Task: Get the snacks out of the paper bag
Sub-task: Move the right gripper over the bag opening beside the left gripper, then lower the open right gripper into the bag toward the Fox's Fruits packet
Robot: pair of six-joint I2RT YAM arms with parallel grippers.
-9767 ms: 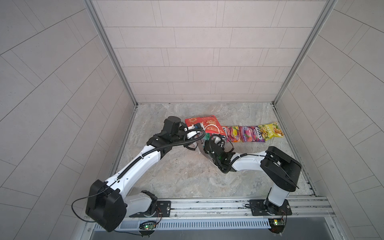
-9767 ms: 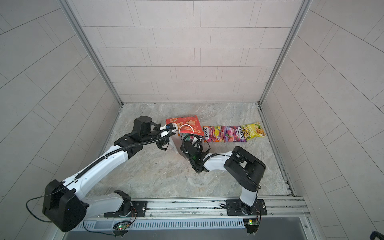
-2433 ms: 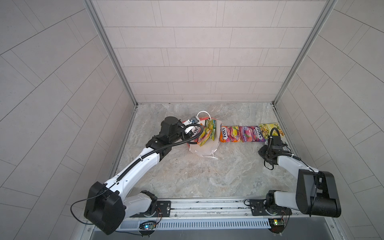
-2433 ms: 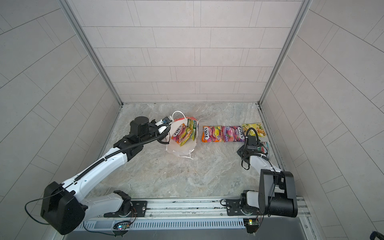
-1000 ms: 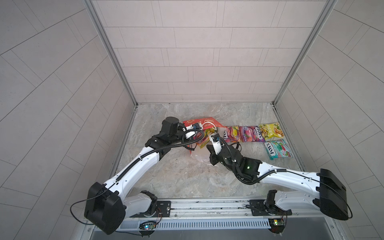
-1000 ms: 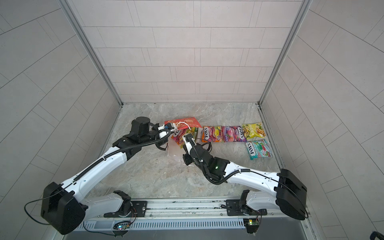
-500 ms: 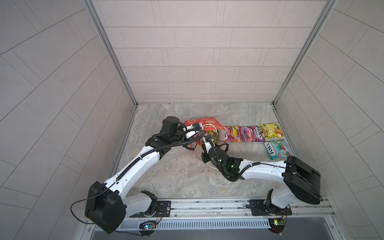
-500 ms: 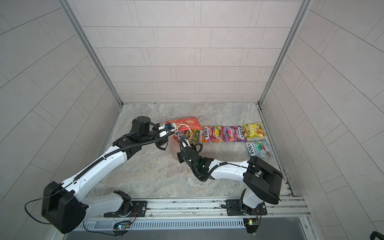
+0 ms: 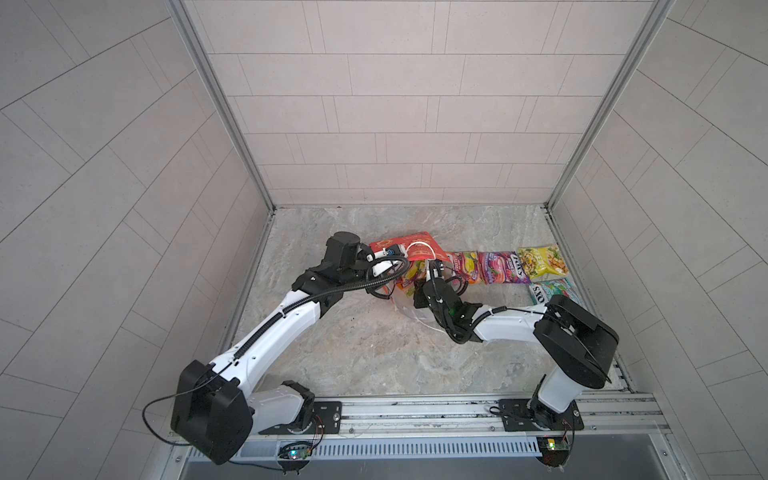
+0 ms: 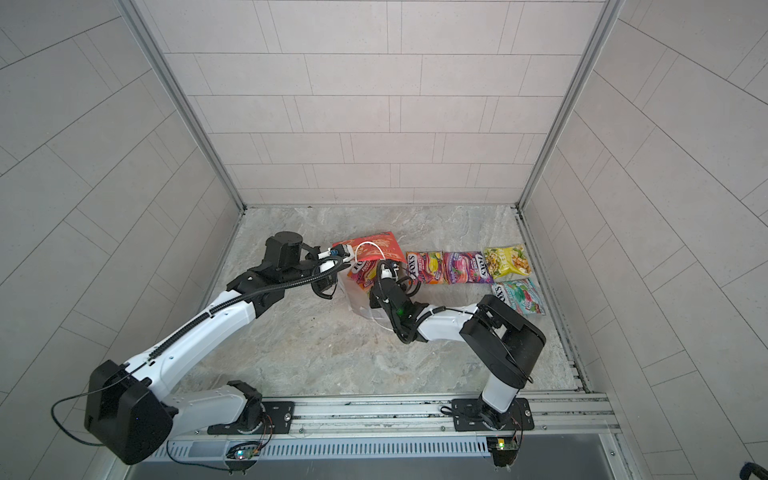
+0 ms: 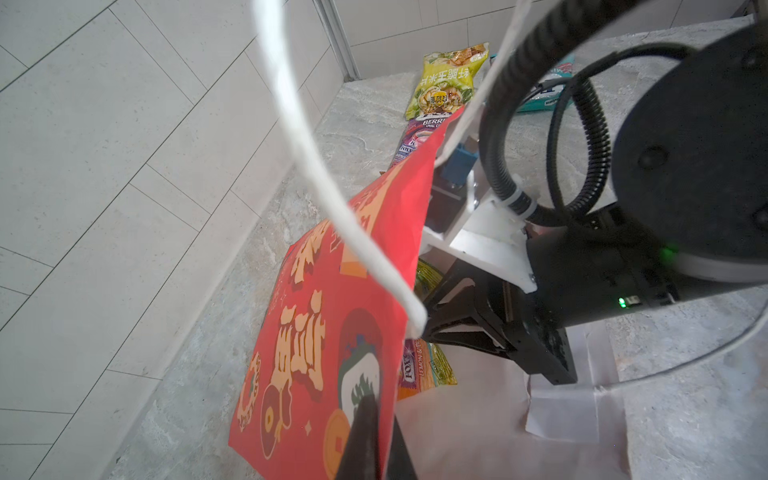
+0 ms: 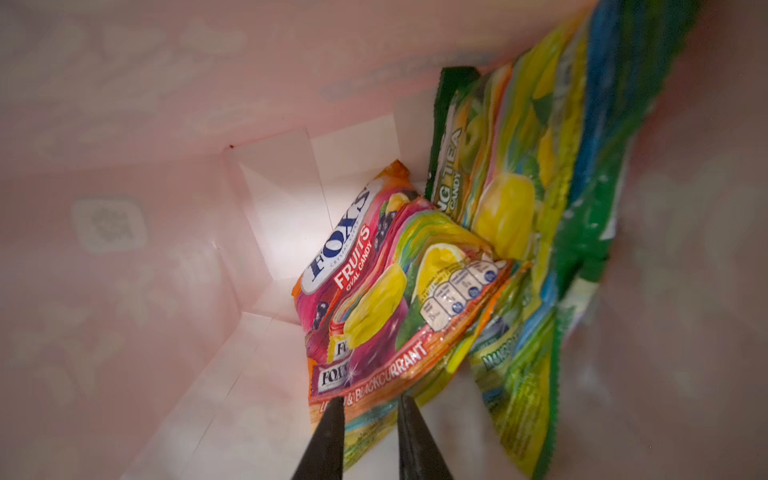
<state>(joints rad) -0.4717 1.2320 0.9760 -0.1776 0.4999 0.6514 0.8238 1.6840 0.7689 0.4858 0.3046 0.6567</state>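
Lying on its side on the stone table (image 9: 353,353), the paper bag (image 9: 415,245) shows in both top views with its red wall lifted and its white inside facing the arms. The left gripper (image 9: 390,252) is clamped on the raised rim beside a white cord handle (image 9: 419,249). The right gripper (image 10: 384,272) reaches into the gaping mouth, where a few snacks (image 10: 360,270) lie. Four more packets lie outside, to the right of the bag. An orange packet (image 9: 465,268), a purple packet (image 9: 500,268) and a yellow-green packet (image 9: 540,262) touch in a row, and a teal packet (image 9: 552,291) lies just in front of the last one. The left wrist view shows two dark fingers (image 11: 363,432) pinching the red wall between them, with the cord handle (image 11: 316,174) looping across. The right gripper pushes in under that wall, and a packet marked FOX'S (image 11: 415,370) rests on the white lower wall. The purple packet (image 11: 415,141) and the yellow-green packet (image 11: 446,79) lie beyond the bag. The right wrist view looks down the bag's pale inside (image 12: 124,249). Its fingers (image 12: 328,440) stand parted, their tips at the near edge of a Lemon & Blackcurrant packet (image 12: 415,316) without pinching it. That packet is a FOX'S Fruits packet (image 12: 349,249) near the bag's bottom. A green tea packet (image 12: 453,166) and a blurred green packet (image 12: 582,216) lean against the side wall.
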